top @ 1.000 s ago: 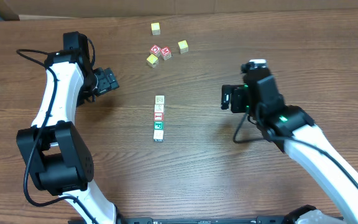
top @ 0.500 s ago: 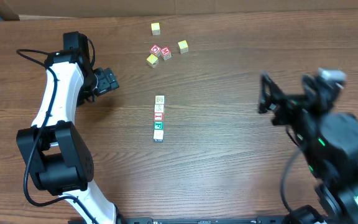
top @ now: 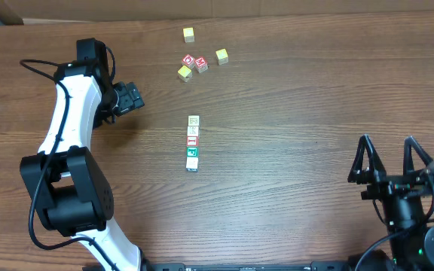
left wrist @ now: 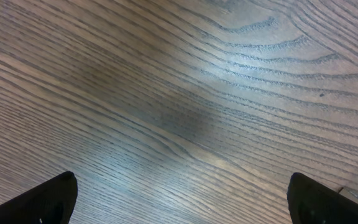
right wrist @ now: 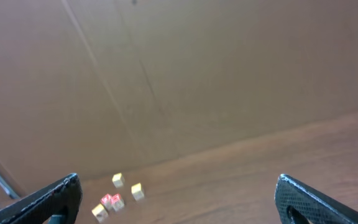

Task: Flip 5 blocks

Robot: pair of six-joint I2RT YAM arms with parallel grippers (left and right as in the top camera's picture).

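Since a moment ago the right arm [top: 405, 207] has pulled back from just right of the blocks [top: 193, 142] to far right of them, nearer the robot. The left arm [top: 74, 113] has stayed left of the blocks. Both jaws are wide open and hold nothing. The five blocks lie touching in a row on the surface [top: 292, 83]. I cannot tell how many are flipped; maybe all. No container shows.
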